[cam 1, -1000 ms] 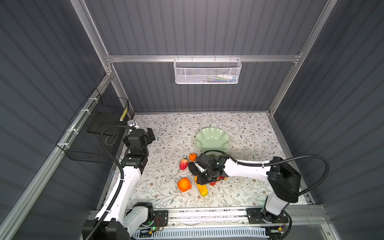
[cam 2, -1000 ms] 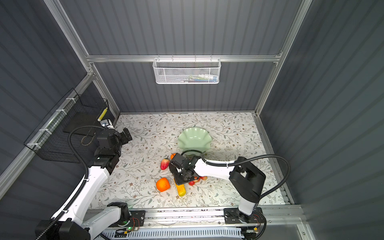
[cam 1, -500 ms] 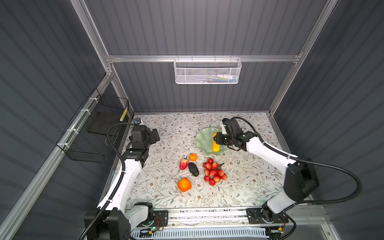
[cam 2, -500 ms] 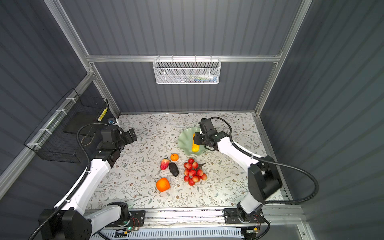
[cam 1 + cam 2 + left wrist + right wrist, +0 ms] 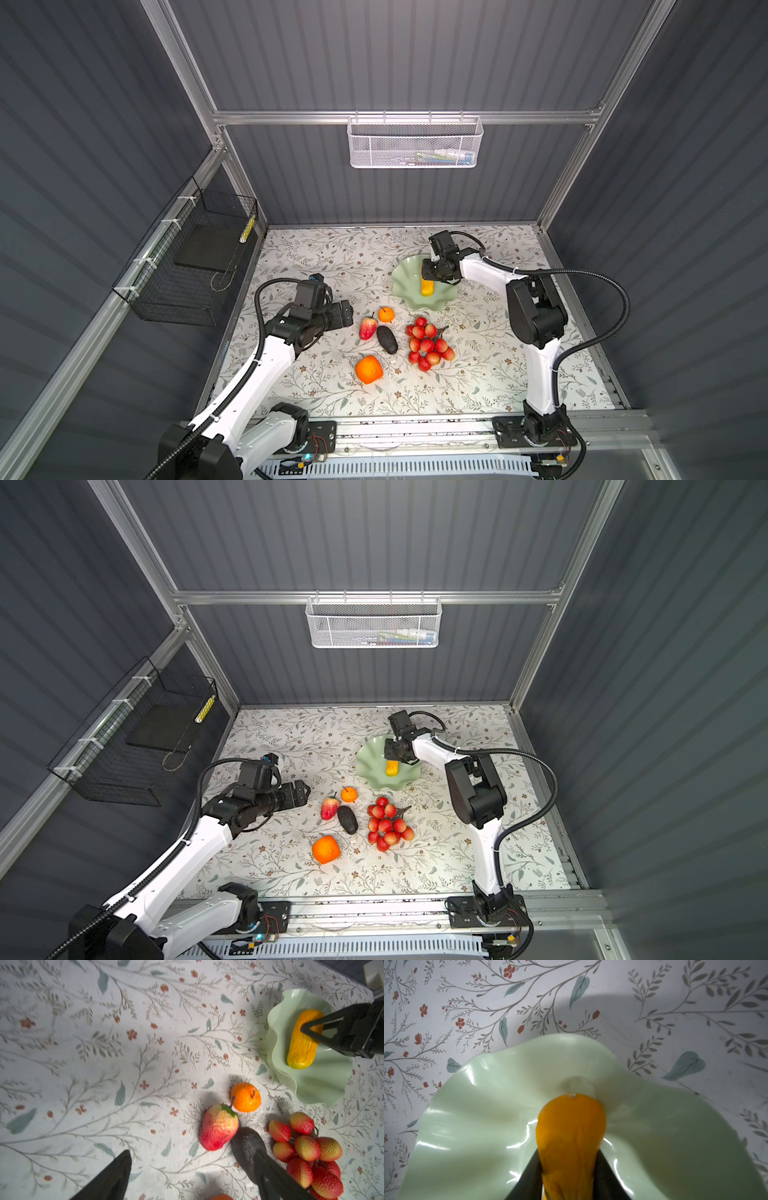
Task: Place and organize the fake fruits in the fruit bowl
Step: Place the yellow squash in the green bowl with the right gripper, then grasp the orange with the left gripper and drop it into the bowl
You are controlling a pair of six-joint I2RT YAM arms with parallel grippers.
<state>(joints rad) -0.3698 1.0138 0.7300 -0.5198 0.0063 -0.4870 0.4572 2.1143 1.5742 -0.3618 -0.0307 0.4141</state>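
Right wrist view: the long yellow fruit (image 5: pixel 571 1132) sits inside the fruit bowl (image 5: pixel 477 1105). Its far end is at the bowl's centre, and dark fingers (image 5: pixel 527 1182) lie close along both flanks.
Right hand (image 5: pixel 428 277): narrow, closed around the long yellow fruit; whether the grip has begun to slacken cannot be told.
Left hand (image 5: pixel 348 316): wide, holding nothing, just beside the red strawberry-like fruit (image 5: pixel 368 328).
Step in hand: judged to be the release of the first fruit into the bowl.
Doing it well: the fingers should part only once the fruit's weight rests on the bowl floor. The hand should then draw back along the fruit's length and upward, so it neither drags the fruit nor nudges the wavy rim. The bowl looks light and may slide.
Room to leave: the fruit is best kept to one side, since five pieces wait on the bench (image 5: pixel 316 257). With the strawberry-like one are the big orange (image 5: pixel 368 369), small stemmed orange (image 5: pixel 386 314), dark oval avocado (image 5: pixel 387 339) and bunch of red balls (image 5: pixel 428 345).
Writing: none readable on fruits, bowl or arms. The contents of the white mesh basket (image 5: pixel 415 141) and a yellow strip in the black wire basket (image 5: pixel 178 266) are too small to read.
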